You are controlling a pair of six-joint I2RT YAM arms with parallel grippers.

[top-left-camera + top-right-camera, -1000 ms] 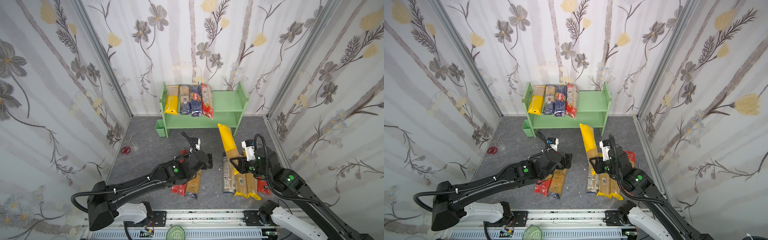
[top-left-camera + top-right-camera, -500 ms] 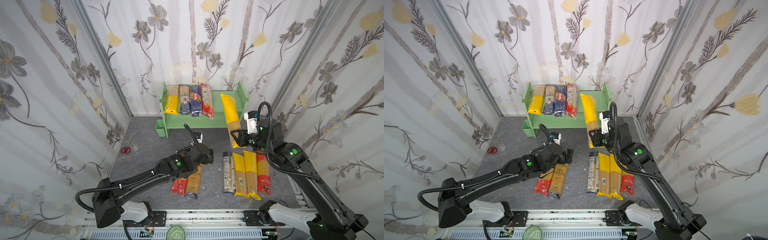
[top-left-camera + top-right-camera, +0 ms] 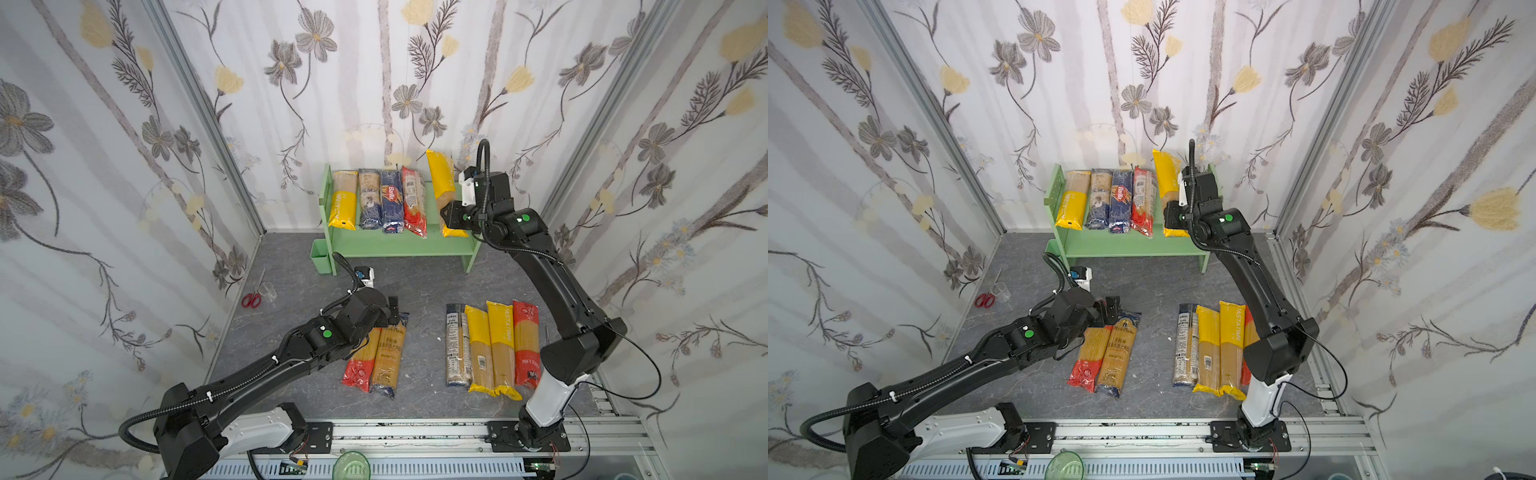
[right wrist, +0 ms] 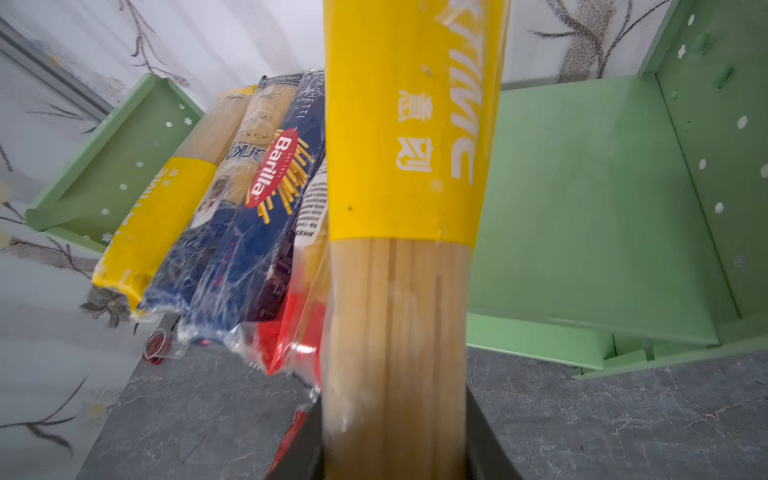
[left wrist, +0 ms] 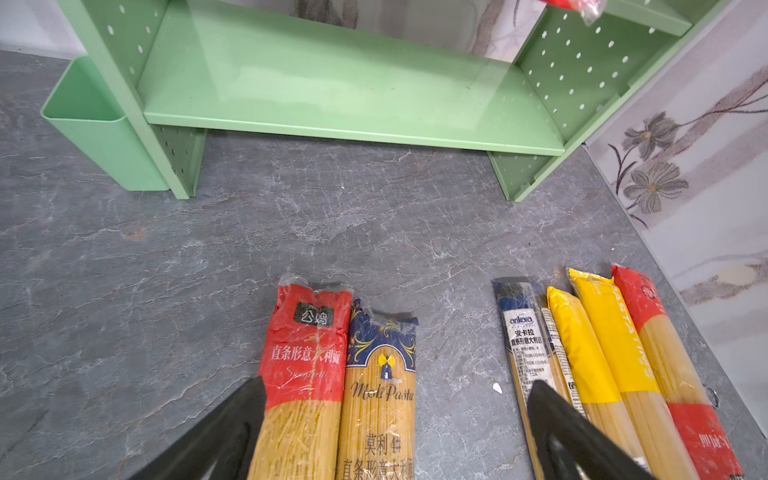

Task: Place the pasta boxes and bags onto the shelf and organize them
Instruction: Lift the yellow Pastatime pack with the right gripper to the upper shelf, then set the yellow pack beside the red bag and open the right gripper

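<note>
Four packs (image 3: 380, 199) lie on the top tier of the shelf (image 3: 399, 246) and the right gripper (image 3: 451, 217) grips a fifth, a yellow pack (image 3: 440, 178), beside them — six wait on the floor (image 3: 424, 286), the left gripper (image 3: 392, 311) gaping over two.

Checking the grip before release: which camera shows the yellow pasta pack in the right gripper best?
Right wrist view: the yellow pasta pack is seen close up, clamped in the right gripper. Both top views show most of its length at the shelf, but the gripper hides the grip. The left wrist view misses it.
</note>
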